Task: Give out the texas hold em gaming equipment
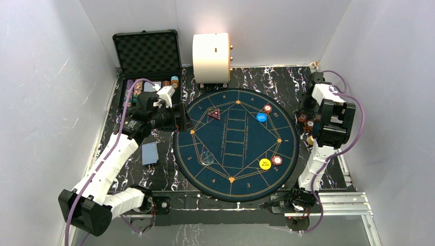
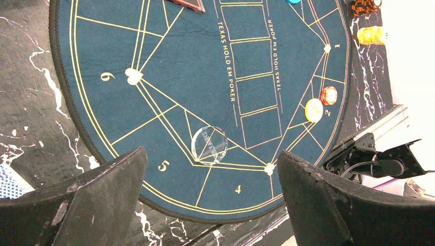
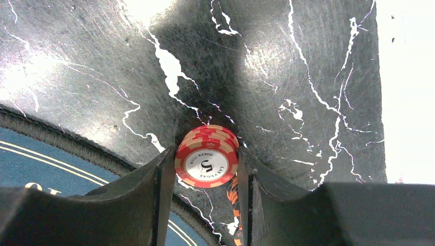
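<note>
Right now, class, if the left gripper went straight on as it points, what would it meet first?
Probably the clear dealer button on the blue mat, though depth is unclear.

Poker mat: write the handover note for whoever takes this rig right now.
Left gripper: open, empty, at the mat's left edge.
Right gripper: shut on held chips, over the table just off the mat's right edge.
Done: red triangular marker, blue button, yellow button and clear button lie on the mat, with a far chip and a near chip beside the coloured buttons.
Left: blue-backed cards lie off the mat. Spare chip stacks and the case chips are not dealt.
</note>
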Action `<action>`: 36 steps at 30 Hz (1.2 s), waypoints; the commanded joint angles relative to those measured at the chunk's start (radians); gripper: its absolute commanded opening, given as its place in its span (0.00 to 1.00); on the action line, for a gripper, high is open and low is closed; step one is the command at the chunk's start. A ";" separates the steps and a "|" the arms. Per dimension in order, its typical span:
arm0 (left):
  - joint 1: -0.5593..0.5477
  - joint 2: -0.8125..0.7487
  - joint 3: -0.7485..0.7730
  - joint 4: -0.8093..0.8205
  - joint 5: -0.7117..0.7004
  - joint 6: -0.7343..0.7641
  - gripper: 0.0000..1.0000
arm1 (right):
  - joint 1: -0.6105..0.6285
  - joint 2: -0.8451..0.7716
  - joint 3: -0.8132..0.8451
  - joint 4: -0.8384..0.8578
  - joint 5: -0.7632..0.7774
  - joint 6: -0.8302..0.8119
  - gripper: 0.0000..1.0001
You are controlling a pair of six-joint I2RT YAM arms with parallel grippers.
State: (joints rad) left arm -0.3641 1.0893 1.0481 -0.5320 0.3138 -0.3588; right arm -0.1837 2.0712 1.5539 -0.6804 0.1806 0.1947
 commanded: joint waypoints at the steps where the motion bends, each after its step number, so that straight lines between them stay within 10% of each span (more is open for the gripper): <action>1: -0.006 -0.020 0.012 -0.013 0.004 0.010 0.98 | -0.005 -0.040 -0.005 0.001 0.014 0.002 0.45; 17: -0.004 -0.008 0.039 -0.026 -0.027 0.005 0.98 | 0.060 -0.150 0.031 -0.059 0.014 0.026 0.36; 23: 0.024 -0.041 0.079 -0.167 -0.332 0.055 0.98 | 0.702 -0.235 0.003 -0.208 0.011 0.213 0.35; 28: 0.319 -0.102 0.062 -0.198 -0.317 0.022 0.98 | 1.228 -0.130 0.111 -0.263 0.010 0.364 0.35; 36: 0.323 -0.136 0.021 -0.179 -0.379 0.029 0.99 | 1.438 0.071 0.330 -0.293 0.048 0.382 0.34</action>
State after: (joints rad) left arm -0.0422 0.9848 1.0798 -0.7040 -0.0284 -0.3328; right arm 1.2697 2.0972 1.7981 -0.9146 0.1928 0.5415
